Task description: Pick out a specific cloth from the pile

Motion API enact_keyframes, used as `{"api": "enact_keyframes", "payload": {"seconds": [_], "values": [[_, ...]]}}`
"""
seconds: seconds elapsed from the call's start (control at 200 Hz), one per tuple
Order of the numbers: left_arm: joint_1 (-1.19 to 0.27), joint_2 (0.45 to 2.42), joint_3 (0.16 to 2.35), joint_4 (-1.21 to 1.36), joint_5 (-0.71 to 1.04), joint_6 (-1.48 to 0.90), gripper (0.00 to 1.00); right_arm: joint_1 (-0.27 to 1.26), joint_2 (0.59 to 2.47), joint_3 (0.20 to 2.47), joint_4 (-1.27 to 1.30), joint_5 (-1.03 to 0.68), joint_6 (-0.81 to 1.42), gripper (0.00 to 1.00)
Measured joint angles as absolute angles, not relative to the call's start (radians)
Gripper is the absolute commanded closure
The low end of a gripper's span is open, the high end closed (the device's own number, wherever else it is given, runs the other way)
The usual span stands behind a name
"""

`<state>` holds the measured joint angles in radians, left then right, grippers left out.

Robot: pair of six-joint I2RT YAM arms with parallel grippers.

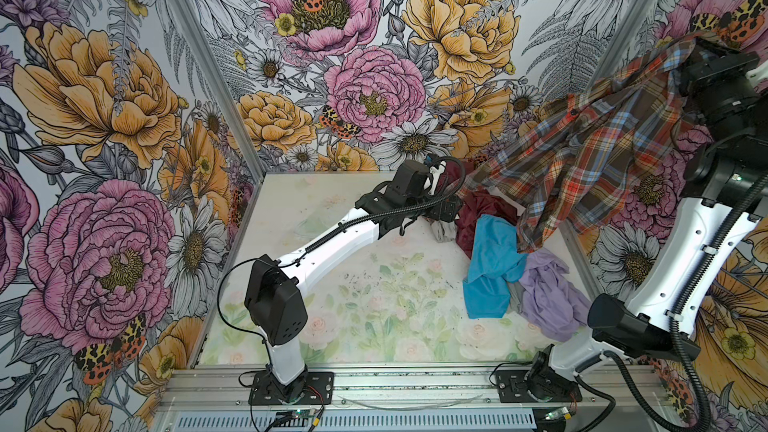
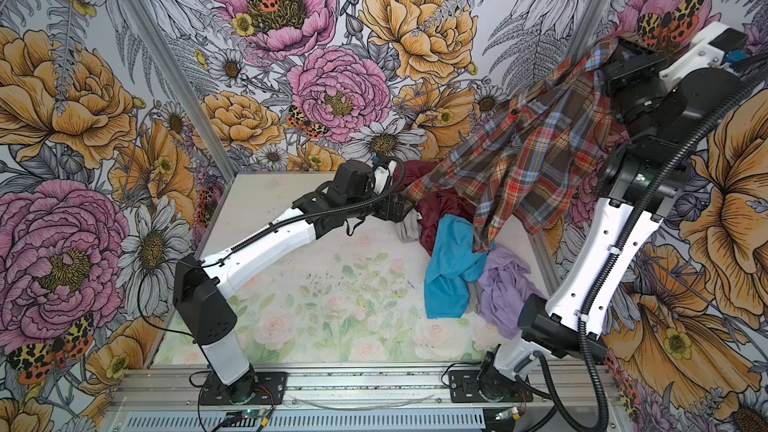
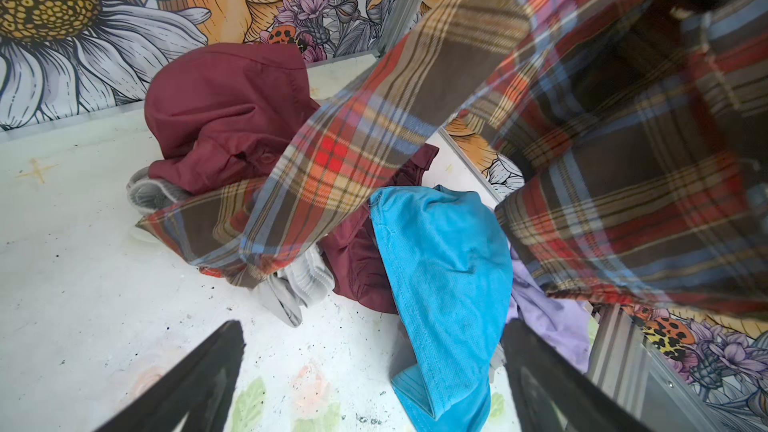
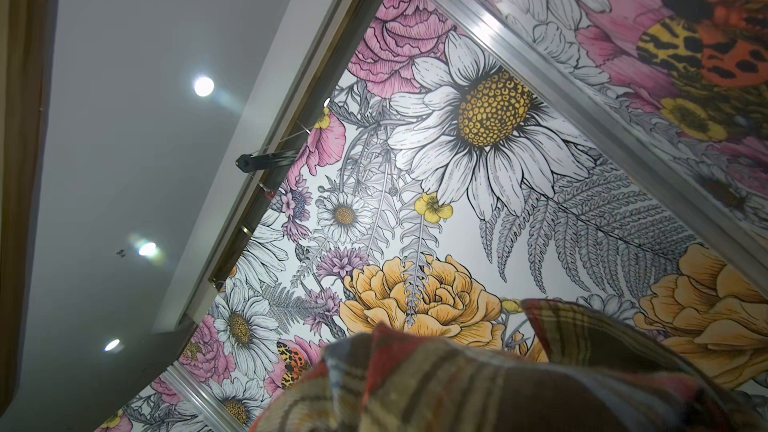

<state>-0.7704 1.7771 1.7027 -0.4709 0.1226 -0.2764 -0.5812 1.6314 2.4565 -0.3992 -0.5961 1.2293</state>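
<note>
Closest to the lens, the right arm stands steeply raised along the right edge of both top views, its forearm nearly upright and its wrist bent toward the upper right corner. The right gripper (image 2: 619,46) is clamped tight on the cloth (image 2: 532,151), whose bunched top covers the fingers. The right wrist view shows only its plaid folds at the bottom of the frame.

From that grip the cloth hangs slanting down and to the left, mostly lifted off the pile (image 1: 498,259). One trailing end reaches down onto the maroon garment (image 1: 478,209) and the grey garment (image 1: 441,231).

The left arm stretches low from lower centre toward the middle of the frame, over the table (image 1: 353,284). The left gripper (image 3: 374,326) has its jaws spread wide with nothing between them. It sits just short of that trailing end, with the bright blue garment (image 3: 449,268) ahead of it.
</note>
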Motion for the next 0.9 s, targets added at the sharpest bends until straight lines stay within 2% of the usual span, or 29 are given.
{"api": "enact_keyframes", "payload": {"seconds": [0.185,0.395,0.555,0.595,0.615,0.635,0.64,0.68,0.7,0.72,0.9], "values": [[-0.785,1.811,1.741,-0.474,0.12,-0.253,0.02,-0.593,1.655,2.521,-0.366,-0.606,1.354,1.0],[-0.817,1.966,1.913,-0.456,0.13,-0.19,0.01,-0.588,1.558,2.329,-0.342,-0.634,1.391,1.0],[-0.834,2.17,2.156,-0.432,0.183,-0.14,0.04,-0.584,1.5,2.203,-0.318,-0.649,1.402,1.0],[-0.838,2.225,2.219,-0.425,0.2,-0.131,0.15,-0.581,1.488,2.177,-0.313,-0.652,1.405,1.0],[-0.839,2.252,2.248,-0.421,0.208,-0.137,0.27,-0.579,1.483,2.165,-0.311,-0.652,1.406,1.0],[-0.842,2.278,2.276,-0.419,0.217,-0.126,0.41,-0.577,1.477,2.154,-0.309,-0.653,1.406,1.0],[-0.842,2.282,2.28,-0.418,0.218,-0.13,0.49,-0.577,1.477,2.152,-0.308,-0.653,1.406,1.0],[-0.845,2.327,2.325,-0.414,0.236,-0.132,0.78,-0.574,1.465,2.128,-0.303,-0.653,1.406,1.0],[-0.847,2.342,2.338,-0.414,0.242,-0.13,0.91,-0.574,1.458,2.112,-0.3,-0.652,1.406,1.0],[-0.848,2.358,2.348,-0.413,0.25,-0.131,1.0,-0.571,1.452,2.098,-0.296,-0.652,1.406,1.0],[-0.86,2.368,2.281,-0.385,0.263,-0.141,1.0,-0.535,1.39,1.916,-0.274,-0.639,1.386,1.0]]}}
